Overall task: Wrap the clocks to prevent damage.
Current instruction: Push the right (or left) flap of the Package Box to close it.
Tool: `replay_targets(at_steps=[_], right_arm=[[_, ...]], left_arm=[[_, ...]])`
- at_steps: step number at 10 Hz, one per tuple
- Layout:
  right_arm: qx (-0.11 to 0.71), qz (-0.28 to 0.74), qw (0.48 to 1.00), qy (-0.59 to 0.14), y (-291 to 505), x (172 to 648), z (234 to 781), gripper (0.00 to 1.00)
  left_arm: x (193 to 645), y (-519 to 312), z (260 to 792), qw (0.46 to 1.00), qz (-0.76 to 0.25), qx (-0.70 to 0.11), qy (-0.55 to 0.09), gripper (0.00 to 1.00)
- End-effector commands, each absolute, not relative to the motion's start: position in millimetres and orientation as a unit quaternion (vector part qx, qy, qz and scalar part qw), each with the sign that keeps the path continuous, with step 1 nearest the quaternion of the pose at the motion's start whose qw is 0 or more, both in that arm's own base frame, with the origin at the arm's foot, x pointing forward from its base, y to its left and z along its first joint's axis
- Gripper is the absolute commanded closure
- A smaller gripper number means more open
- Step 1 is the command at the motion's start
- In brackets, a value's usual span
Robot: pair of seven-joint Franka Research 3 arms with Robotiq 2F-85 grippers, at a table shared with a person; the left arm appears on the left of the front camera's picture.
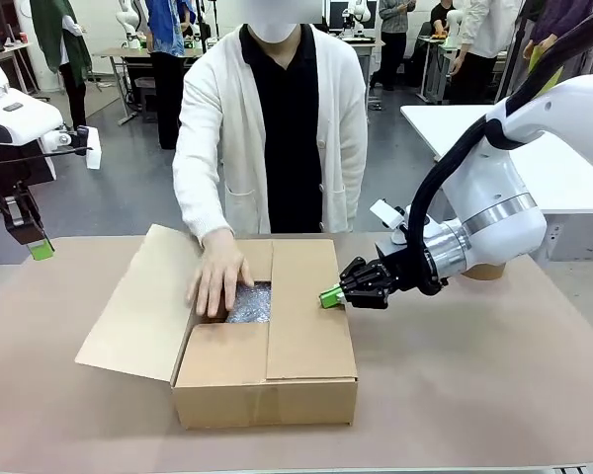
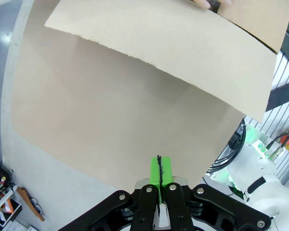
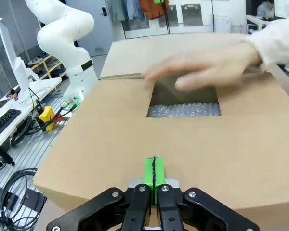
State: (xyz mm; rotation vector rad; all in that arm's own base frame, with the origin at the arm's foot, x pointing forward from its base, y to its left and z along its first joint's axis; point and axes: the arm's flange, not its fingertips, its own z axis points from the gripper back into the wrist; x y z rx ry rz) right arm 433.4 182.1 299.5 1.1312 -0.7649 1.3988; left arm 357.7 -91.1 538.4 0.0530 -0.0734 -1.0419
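Inside the box [image 1: 267,395], bubble wrap [image 3: 183,110].

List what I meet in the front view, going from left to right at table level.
left gripper → open flap → hand → bubble wrap → right gripper

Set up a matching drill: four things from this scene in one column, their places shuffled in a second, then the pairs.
1 left gripper
2 right gripper
3 person's hand
4 bubble wrap

A inside the box
B at the box's right flap
C in the air, left of the box
D on top of the box, by its opening

Pairs: 1-C, 2-B, 3-D, 4-A
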Motion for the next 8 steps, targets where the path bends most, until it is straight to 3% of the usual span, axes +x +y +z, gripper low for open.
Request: replay_targets(at_steps=[1, 3, 4, 8], right_arm=[[0.450, 0.596, 0.589, -0.309, 186.1, 443.4, 275.4, 0.99], [0.453, 0.627, 0.566, -0.285, 178.8, 440.4, 281.5, 0.99], [0.480, 0.594, 0.559, -0.324, 182.5, 434.6, 300.1, 0.99], [0.480, 0.594, 0.559, -0.324, 182.5, 434.6, 300.1, 0.99]], left_arm=[[356.8, -91.1, 539.0, 0.868, -0.495, 0.024, -0.037, 1.00], [356.8, -91.1, 539.0, 0.868, -0.495, 0.024, -0.037, 1.00], [356.8, -91.1, 539.0, 0.868, -0.495, 0.024, -0.037, 1.00], [356.8, -91.1, 539.0, 0.868, -0.495, 0.024, -0.037, 1.00]])
